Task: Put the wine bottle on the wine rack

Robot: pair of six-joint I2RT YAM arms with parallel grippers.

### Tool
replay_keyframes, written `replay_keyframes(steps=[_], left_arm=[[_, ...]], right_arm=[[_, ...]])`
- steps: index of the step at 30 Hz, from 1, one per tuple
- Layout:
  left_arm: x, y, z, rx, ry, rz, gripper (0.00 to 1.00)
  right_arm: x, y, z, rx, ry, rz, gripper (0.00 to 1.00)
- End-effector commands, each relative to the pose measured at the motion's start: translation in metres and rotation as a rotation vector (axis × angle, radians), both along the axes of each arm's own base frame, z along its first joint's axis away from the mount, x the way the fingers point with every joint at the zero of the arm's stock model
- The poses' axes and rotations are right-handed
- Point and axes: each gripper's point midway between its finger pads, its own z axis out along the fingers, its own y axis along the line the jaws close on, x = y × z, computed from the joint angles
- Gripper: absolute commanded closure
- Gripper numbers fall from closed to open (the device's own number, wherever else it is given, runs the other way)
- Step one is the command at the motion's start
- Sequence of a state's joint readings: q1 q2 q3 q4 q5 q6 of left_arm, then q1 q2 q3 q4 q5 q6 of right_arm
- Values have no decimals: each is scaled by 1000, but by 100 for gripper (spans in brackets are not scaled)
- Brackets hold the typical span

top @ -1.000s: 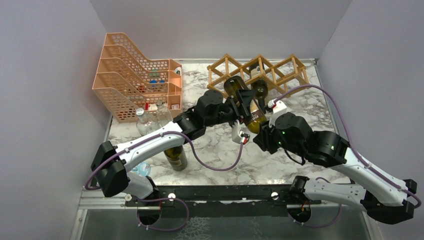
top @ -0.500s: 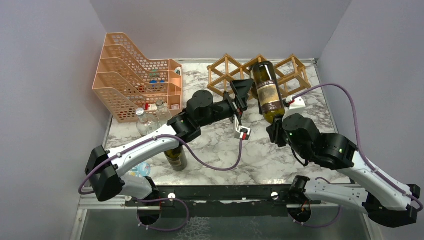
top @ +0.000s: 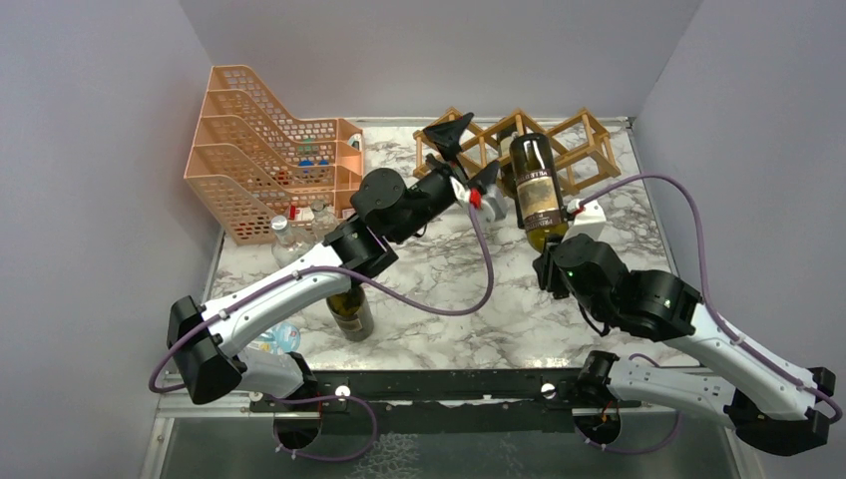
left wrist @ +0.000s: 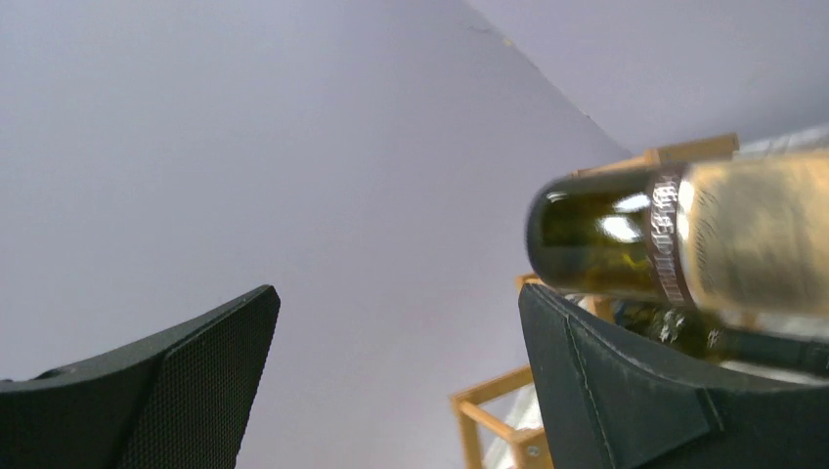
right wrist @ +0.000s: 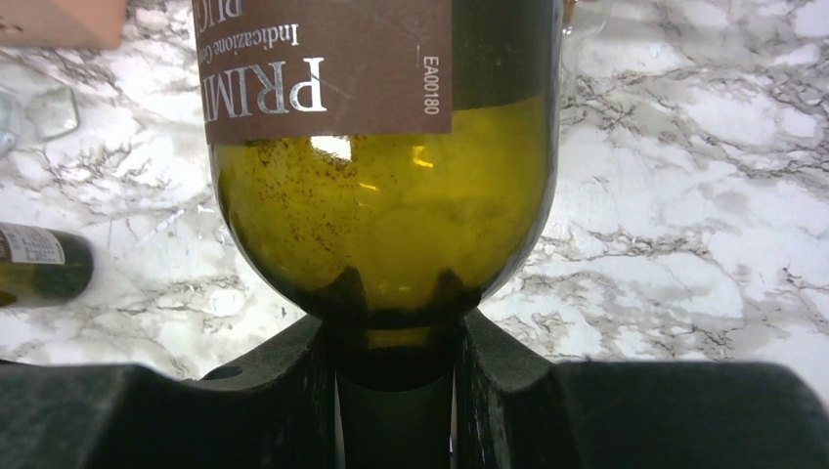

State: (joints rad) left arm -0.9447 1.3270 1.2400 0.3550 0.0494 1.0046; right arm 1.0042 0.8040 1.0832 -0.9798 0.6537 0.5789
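Observation:
The wine bottle (top: 537,195) is dark green glass with a brown label. My right gripper (top: 552,246) is shut on its neck and holds it tilted, base toward the wooden wine rack (top: 584,140) at the back. The base overlaps the rack's middle cells; I cannot tell whether it touches. In the right wrist view the bottle (right wrist: 381,215) fills the frame above my gripper (right wrist: 396,391). My left gripper (top: 467,156) is open and empty just left of the bottle's base. In the left wrist view the gripper (left wrist: 396,381) faces the wall, with the bottle base (left wrist: 606,239) and rack (left wrist: 494,405) at right.
An orange mesh file tray (top: 261,150) stands at the back left, with small clear bottles (top: 284,235) in front of it. A second dark wine bottle (top: 351,311) stands under my left arm. Walls close in the marble table (top: 449,279) on three sides.

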Motion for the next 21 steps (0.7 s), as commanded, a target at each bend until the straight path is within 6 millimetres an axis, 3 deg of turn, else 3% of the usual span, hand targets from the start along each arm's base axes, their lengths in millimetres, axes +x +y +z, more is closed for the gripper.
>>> replay_keyframes(steps=[1, 5, 12, 21], left_arm=[[14, 49, 52, -522, 328, 120, 1], [12, 63, 35, -598, 440, 144, 1], [26, 98, -4, -574, 675, 432, 1], [7, 129, -30, -528, 795, 508, 1]], right_arm=[[9, 21, 16, 122, -65, 22, 99], [7, 45, 0, 131, -25, 118, 99], [9, 90, -34, 148, 55, 226, 99], [30, 118, -61, 181, 85, 155, 99]])
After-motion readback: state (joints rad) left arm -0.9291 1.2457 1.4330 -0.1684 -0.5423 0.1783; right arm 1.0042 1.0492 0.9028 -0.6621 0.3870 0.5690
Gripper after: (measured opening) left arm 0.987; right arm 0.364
